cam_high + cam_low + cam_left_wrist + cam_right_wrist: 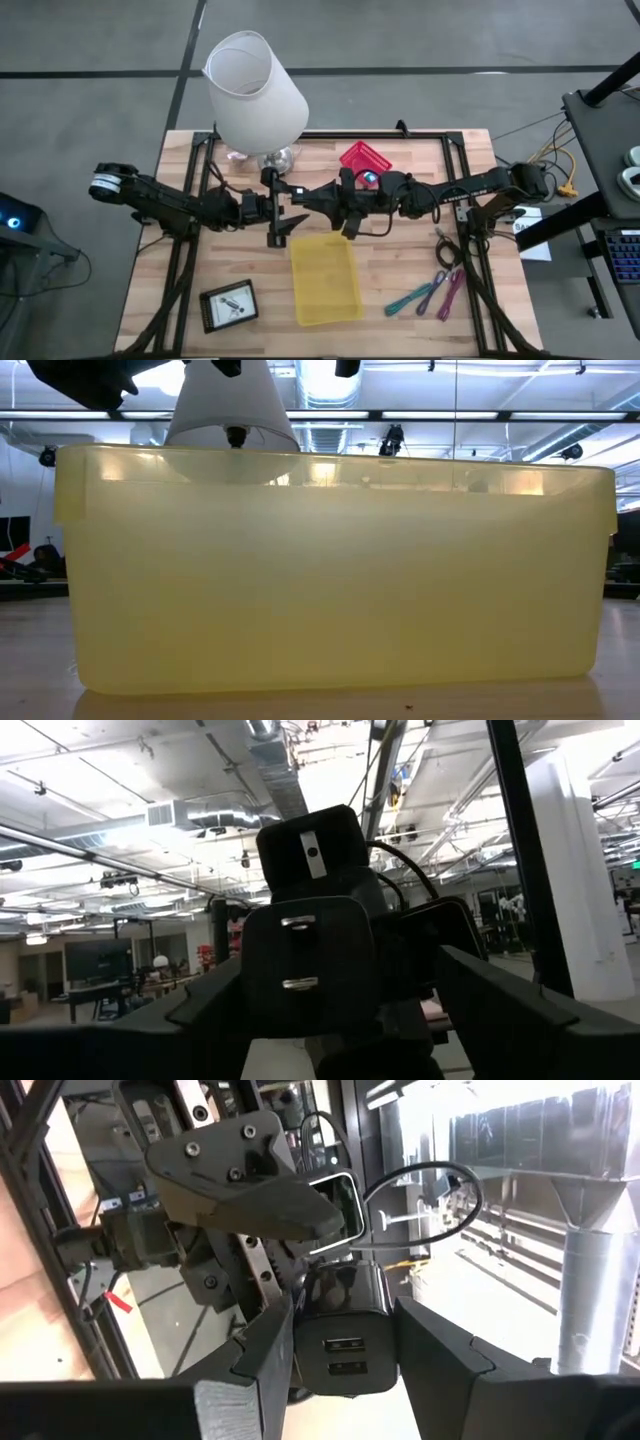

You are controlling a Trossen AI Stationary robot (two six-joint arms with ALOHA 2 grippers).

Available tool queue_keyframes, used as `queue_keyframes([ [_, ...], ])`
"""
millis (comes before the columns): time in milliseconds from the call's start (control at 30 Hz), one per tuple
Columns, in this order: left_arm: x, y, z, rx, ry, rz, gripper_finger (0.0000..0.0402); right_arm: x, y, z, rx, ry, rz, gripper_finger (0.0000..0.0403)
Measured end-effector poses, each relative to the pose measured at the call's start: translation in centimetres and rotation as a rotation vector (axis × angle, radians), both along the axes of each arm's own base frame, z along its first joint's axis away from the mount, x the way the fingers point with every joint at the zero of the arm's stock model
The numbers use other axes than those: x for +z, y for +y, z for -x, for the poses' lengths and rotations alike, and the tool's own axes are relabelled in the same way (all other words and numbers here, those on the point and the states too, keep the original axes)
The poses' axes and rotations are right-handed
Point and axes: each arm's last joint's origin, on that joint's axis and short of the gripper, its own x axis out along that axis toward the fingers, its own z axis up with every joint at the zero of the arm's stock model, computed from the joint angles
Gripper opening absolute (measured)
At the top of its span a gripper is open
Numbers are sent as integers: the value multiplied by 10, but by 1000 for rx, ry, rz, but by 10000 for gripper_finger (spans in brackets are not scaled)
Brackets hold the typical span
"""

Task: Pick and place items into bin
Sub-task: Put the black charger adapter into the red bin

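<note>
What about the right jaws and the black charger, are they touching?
Touching. The right wrist view shows the charger sitting between the right gripper's jaws, both inner faces pressed against its sides with no gap.

Both arms are dark, nearly black, built of slim jointed links. The left arm ends at its outer joint in a pale grey round cap. The right arm carries a black cable looping along its wrist. The left end effector has wedge-shaped matte black fingers studded with small round screws. The right end effector has broad, flat-faced black fingers with angled edges.
</note>
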Motion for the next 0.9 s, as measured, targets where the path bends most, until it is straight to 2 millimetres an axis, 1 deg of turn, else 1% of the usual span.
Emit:
queue_keyframes([
  [167,1,1,3,8,8,4,277,0,-1,0,-30,2,-4,139],
  [533,1,3,18,6,23,3,278,-1,-1,0,-39,5,-5,139],
  [700,3,5,23,39,91,10,278,-1,-2,0,-46,7,-7,139],
  [900,8,7,35,55,146,9,279,-3,-3,1,-108,11,-16,139],
])
